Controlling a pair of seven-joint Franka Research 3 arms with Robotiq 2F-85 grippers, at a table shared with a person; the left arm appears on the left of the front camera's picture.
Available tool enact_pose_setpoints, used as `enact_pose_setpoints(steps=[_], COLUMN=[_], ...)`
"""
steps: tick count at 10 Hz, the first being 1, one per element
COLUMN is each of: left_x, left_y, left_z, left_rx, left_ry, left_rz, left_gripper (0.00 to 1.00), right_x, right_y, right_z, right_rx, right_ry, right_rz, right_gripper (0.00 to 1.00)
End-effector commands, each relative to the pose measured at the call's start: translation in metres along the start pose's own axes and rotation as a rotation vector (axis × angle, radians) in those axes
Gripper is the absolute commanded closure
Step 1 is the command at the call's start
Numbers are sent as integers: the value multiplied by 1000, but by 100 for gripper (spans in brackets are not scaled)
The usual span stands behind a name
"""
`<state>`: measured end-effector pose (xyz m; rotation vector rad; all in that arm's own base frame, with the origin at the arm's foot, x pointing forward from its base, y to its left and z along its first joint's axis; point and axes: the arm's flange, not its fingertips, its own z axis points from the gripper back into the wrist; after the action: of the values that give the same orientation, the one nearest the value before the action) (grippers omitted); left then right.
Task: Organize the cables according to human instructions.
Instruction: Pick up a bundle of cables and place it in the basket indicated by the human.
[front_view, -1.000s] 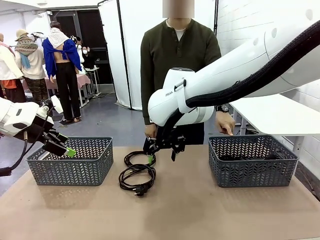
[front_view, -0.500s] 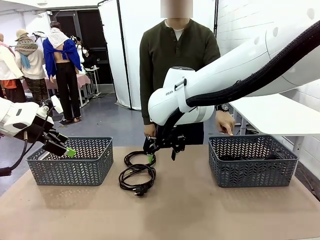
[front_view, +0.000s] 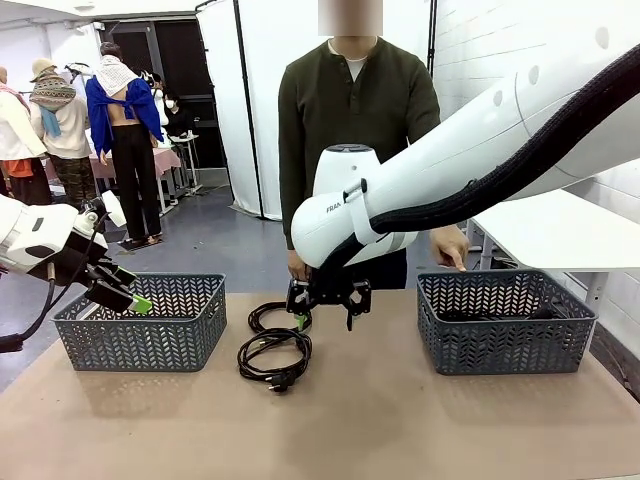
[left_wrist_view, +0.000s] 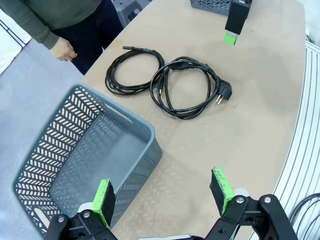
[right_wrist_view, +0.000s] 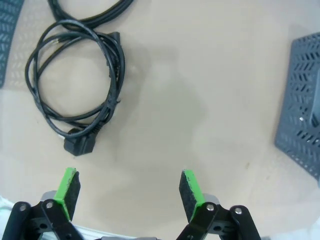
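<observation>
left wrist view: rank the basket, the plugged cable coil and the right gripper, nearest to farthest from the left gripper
1. basket, directly beneath the left gripper
2. plugged cable coil, on the table beyond the basket
3. right gripper, at the top edge

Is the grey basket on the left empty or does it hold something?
Empty: the left wrist view looks down into the left basket and shows a bare grey floor. The nearest cable lies outside, on the table.

Bright, even overhead light on the shared table (front_view: 400, 430).
Shadows under the cables (left_wrist_view: 221, 90) are soft and faint; the white curtain (front_view: 280, 60) nearly blows out. Both wrist views bow at the edges, the right one slightly hazy.
</observation>
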<state>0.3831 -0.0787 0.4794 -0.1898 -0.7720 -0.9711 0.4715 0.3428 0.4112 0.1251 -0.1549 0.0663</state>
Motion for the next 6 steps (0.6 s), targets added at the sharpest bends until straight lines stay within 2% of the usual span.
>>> enact_pose_setpoints(steps=[1,6], left_x=[-2,-2], left_y=[3,3], left_z=[-2,-2], left_rx=[-7,-7], left_ry=[-6,-6], left_rz=[-3,-3], left_gripper=[0,0], right_x=[12,26], right_y=[24,38], right_z=[-11,-37], right_rx=[-22,-105], right_ry=[-22,-22], right_rz=[-96,-213], right_gripper=[0,0])
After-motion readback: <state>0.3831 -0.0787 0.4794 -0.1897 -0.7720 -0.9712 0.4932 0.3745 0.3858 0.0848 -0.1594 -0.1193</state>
